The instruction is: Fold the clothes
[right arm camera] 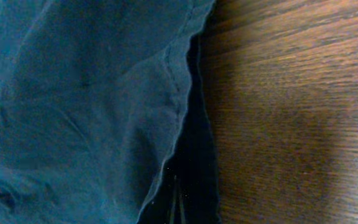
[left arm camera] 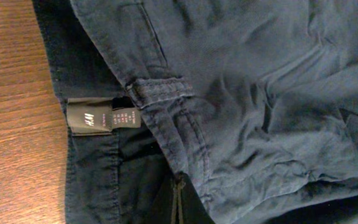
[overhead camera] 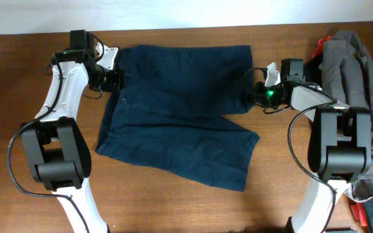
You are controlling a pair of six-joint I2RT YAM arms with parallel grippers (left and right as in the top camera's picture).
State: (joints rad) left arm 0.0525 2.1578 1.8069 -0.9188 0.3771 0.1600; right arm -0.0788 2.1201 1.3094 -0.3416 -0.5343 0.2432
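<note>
The dark navy shorts (overhead camera: pixel 173 110) lie spread flat in the middle of the wooden table (overhead camera: pixel 18 77), with the waistband at the left and the two legs pointing right. The far leg ends in a straight hem at the right. The near leg runs down toward the near right and lies a little rumpled.

The left tool (overhead camera: pixel 113 79) sits at the far left edge of the shorts, right on the waistband. Its jaws are pressed together with the cloth pinched between them. In the left wrist view the narrow tip (left arm camera: pixel 178 199) comes up from the near edge into dark fabric, just beside the inner waistband. A black label (left arm camera: pixel 101 116) is sewn there, and a belt loop (left arm camera: pixel 160 89) crosses the band next to it.

The right tool (overhead camera: pixel 256 90) is at the right edge of the far leg, touching its hem. Its jaws are also closed tight, on the hem. In the right wrist view the stitched hem runs down to the tip (right arm camera: pixel 174 202), with bare table to its right.

A grey garment (overhead camera: pixel 361 84) is heaped at the far right of the table, well apart from the shorts.
</note>
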